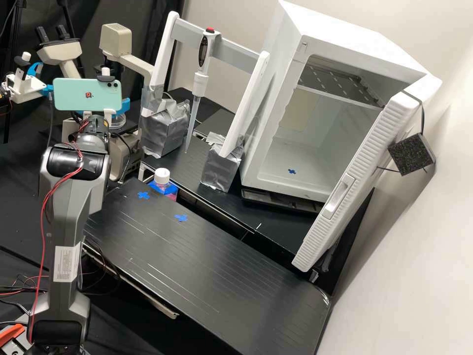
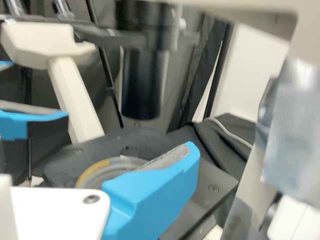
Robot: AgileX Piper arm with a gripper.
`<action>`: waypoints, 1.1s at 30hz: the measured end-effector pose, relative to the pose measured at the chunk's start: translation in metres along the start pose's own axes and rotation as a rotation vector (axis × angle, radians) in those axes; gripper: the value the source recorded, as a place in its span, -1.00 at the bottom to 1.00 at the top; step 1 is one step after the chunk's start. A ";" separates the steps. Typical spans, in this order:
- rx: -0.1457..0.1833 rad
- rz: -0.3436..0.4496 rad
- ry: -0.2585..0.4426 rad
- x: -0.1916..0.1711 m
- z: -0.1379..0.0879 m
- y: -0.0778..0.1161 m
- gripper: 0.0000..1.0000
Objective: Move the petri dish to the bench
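Currently, gripper (image 1: pixel 125 106): upper left of the high view, behind the phone (image 1: pixel 87 94); released, its blue fingers (image 2: pixel 150 197) spread apart in the wrist view
Petri dish (image 1: pixel 117 121): upper left of the high view; near a blue finger, at the microscope (image 1: pixel 59 51)
Bench (image 1: pixel 212 266): lower middle; two blue crosses towards its far-left end
White cabinet (image 1: pixel 340 29): upper right; door open

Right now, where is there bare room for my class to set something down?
The front bench is bare from the two blue crosses to its right end. The white cabinet's floor is also free around its cross. Behind the bench, stand feet and a pipette crowd things; it looks tightest around the gripper, by the microscope stage.
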 end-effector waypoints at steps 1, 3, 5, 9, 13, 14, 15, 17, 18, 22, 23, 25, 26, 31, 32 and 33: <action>0.006 -0.004 -0.007 0.002 0.003 0.000 1.00; 0.010 -0.019 -0.025 0.006 0.008 -0.003 1.00; 0.010 -0.025 -0.030 0.008 0.011 -0.004 1.00; 0.014 -0.037 -0.041 0.012 0.017 -0.009 1.00; 0.013 -0.047 -0.050 0.017 0.022 -0.013 1.00; 0.013 -0.047 -0.054 0.018 0.024 -0.013 1.00; 0.011 -0.048 -0.056 0.019 0.025 -0.014 1.00; 0.012 -0.056 -0.073 0.019 0.028 -0.014 1.00; 0.012 -0.058 -0.079 0.018 0.029 -0.014 1.00; -0.010 -0.057 -0.080 0.018 0.030 -0.013 1.00; -0.019 -0.057 -0.081 0.018 0.030 -0.013 1.00; -0.023 -0.053 -0.084 0.018 0.030 -0.013 1.00; -0.025 -0.048 -0.088 0.018 0.031 -0.012 1.00; -0.012 -0.034 -0.102 0.018 0.032 -0.011 -1.00; -0.009 -0.032 -0.103 0.018 0.032 -0.011 -1.00; -0.006 -0.031 -0.104 0.018 0.032 -0.011 -1.00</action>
